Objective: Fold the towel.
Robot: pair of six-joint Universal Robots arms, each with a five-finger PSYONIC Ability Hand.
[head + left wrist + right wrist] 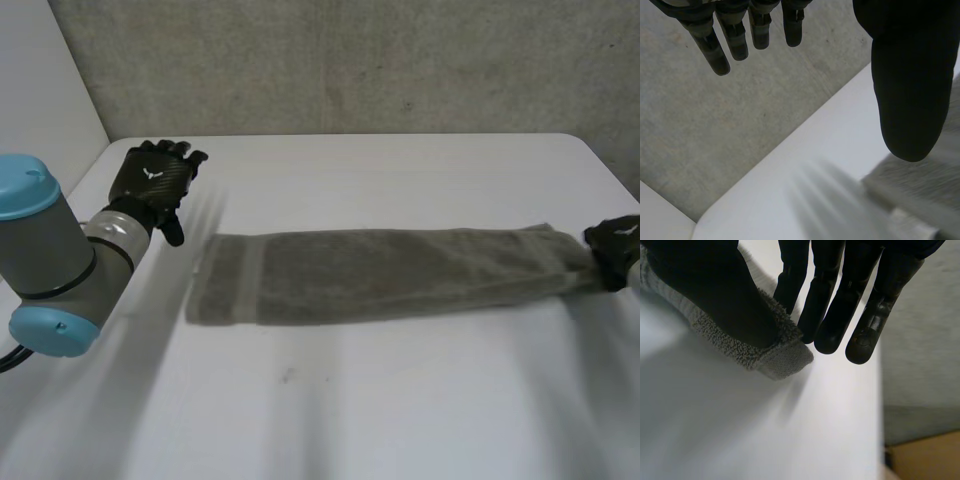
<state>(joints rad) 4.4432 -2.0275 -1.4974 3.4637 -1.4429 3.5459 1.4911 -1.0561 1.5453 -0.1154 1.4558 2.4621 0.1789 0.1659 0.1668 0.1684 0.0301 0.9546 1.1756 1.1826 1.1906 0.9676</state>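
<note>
The towel (380, 275) lies as a long, narrow strip across the middle of the table (350, 400). The right hand (615, 245) is at the towel's right end and grips it: in the right wrist view the thumb presses the thick edge against the fingers (832, 315), holding that corner just above the table. The left hand (152, 180) hangs over the far left of the table, near the towel's left end but clear of it, its fingers straight and spread, holding nothing.
</note>
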